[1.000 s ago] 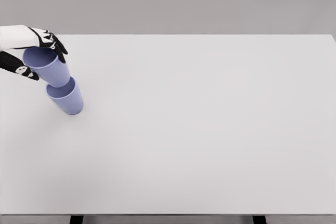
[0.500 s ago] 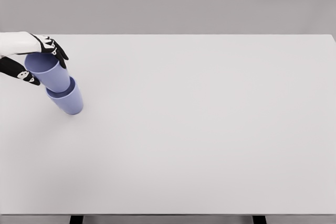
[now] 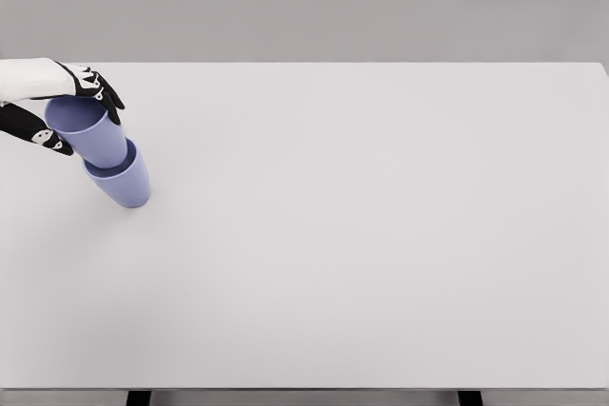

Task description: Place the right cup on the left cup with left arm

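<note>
Two lilac cups stand nested at the far left of the white table (image 3: 362, 235). The lower cup (image 3: 124, 183) rests on the table. The upper cup (image 3: 90, 135) sits inside it and leans up and to the left. My left hand (image 3: 71, 111) comes in from the left edge with its black fingers (image 3: 95, 83) over the upper cup's far rim and its thumb on the near side, so it is shut on that cup. The right arm does not show.
The table's front edge runs along the bottom of the picture, with two dark legs below it. A grey wall stands behind the table's far edge.
The upper cup sank deeper into the lower cup between the first and second frame, with my left hand following it down. Since then nothing has moved.
</note>
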